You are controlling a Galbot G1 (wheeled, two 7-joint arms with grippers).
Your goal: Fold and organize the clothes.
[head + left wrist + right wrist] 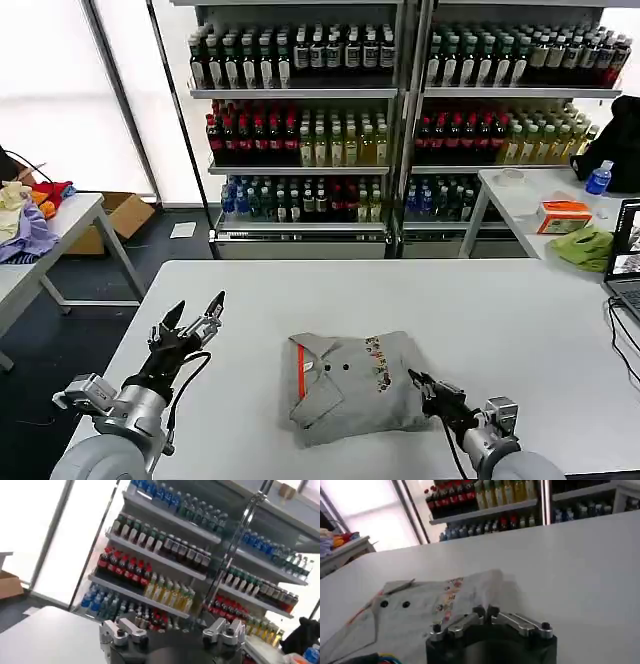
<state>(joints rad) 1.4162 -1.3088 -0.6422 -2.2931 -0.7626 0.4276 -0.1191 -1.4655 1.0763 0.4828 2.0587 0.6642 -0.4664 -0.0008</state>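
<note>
Folded light grey shirt is lying mid-table on the white table, collared w/ orange placket stripe and dark buttons on top, multicoloured print showing along its right side. Right gripper is sitting at the bundle's right edge, fingers pressed together. Left gripper is hovering off to the left, fingers spread, nothing in it. Drink shelves are standing behind.

Strong daylight pours through the tall windows at the back left, blown out to plain white. The white bench is evenly lit with only soft, faint shadows. The left wrist view is soft and tilted; shelved drink bottles blur slightly.
</note>
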